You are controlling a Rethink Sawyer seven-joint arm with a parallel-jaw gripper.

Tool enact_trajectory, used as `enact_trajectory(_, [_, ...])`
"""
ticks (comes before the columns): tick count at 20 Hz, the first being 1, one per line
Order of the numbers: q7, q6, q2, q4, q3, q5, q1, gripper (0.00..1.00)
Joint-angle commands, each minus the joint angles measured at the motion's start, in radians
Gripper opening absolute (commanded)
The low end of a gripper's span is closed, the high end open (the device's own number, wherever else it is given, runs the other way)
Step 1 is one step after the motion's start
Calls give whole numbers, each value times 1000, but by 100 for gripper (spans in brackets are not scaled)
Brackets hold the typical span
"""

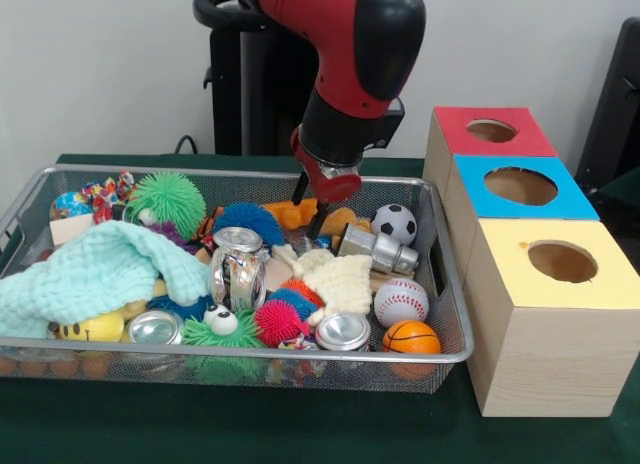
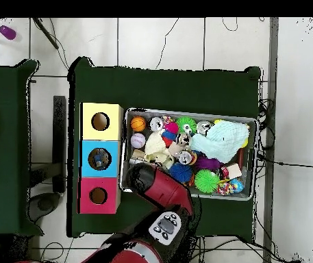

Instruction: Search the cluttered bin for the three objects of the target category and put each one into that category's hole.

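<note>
Red-black arm's gripper (image 1: 312, 212) hung low over wide silver wire-mesh bin (image 1: 452, 314), beside shiny grey metal flask (image 1: 380, 250); fingers' spacing apparently indeterminable, partly hidden.

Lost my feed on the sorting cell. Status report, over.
Gripper low over the bin's far side, state unclear. One clear plastic bottle mid-bin, untouched. Blue-topped box's hole unobstructed. Cloth, balls, cans crowd the bottle.

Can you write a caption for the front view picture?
Red robot arm reaches its gripper into a toy-filled wire bin beside red, blue and yellow boxes.
</note>
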Motion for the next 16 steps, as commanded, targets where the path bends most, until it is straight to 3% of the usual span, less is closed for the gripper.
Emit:
enact_trajectory(1, [139,56,-26,102,192,16,-37,100])
enact_trajectory(9, [134,-123,25,89,233,-2,-72,100])
enact_trajectory(16, [129,-195,56,57,227,-21,-78,100])
